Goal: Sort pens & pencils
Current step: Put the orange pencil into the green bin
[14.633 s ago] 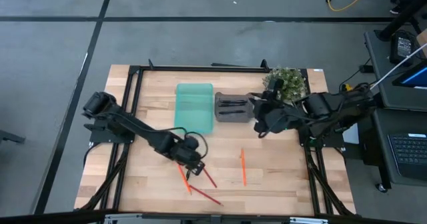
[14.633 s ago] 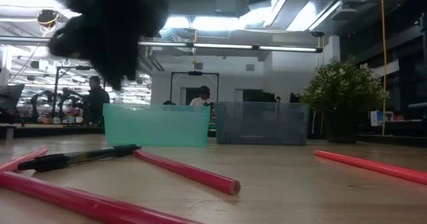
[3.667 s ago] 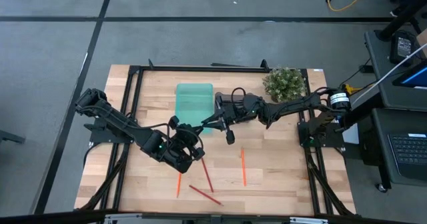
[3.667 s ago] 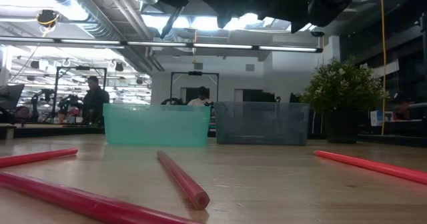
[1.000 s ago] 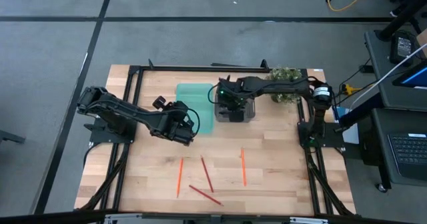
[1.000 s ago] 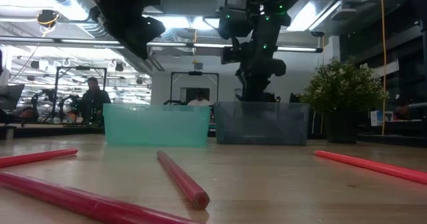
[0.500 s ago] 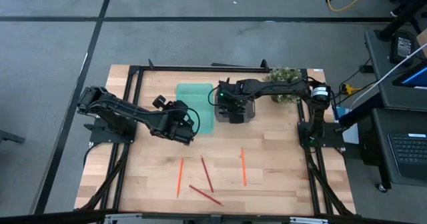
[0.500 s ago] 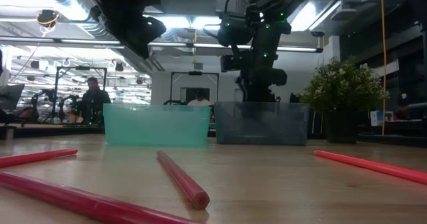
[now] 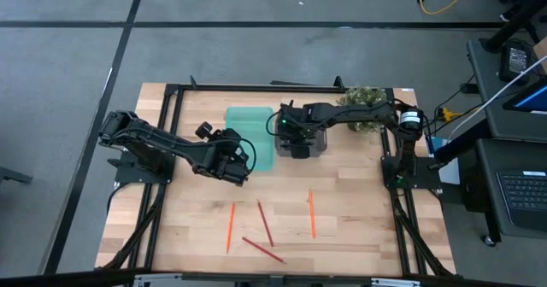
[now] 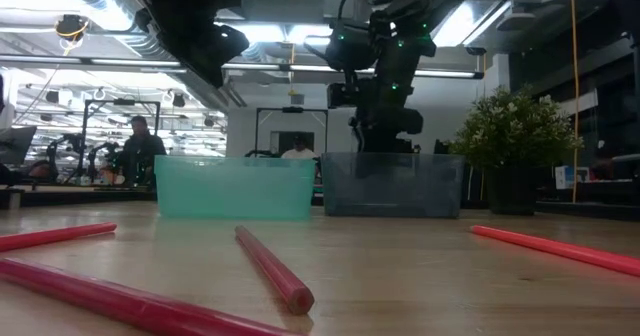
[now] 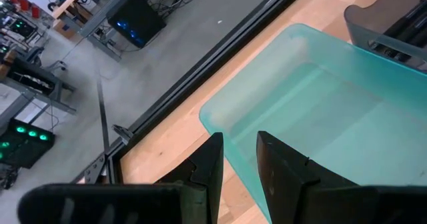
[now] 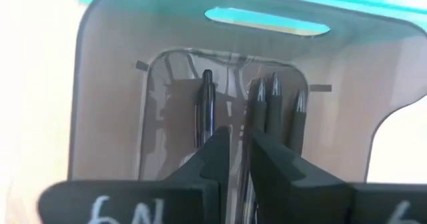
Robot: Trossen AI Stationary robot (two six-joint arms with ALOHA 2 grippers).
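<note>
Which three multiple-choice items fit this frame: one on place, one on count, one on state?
1. Where is the right gripper?
A. over the grey plastic bin
B. over the potted green plant
C. low over the bare wooden table top

2. How many thin orange and red pencils lie loose on the wooden table?
A. one
B. four
C. seven

3. What does the translucent teal bin hold?
A. black pens
B. nothing visible
C. red pencils

Key: 1 A, the high view puts it above the grey bin, where black stick pens lie. 2 B, the high view shows four. 3 B, the left wrist view shows a bare floor in the part of it in view.
</note>
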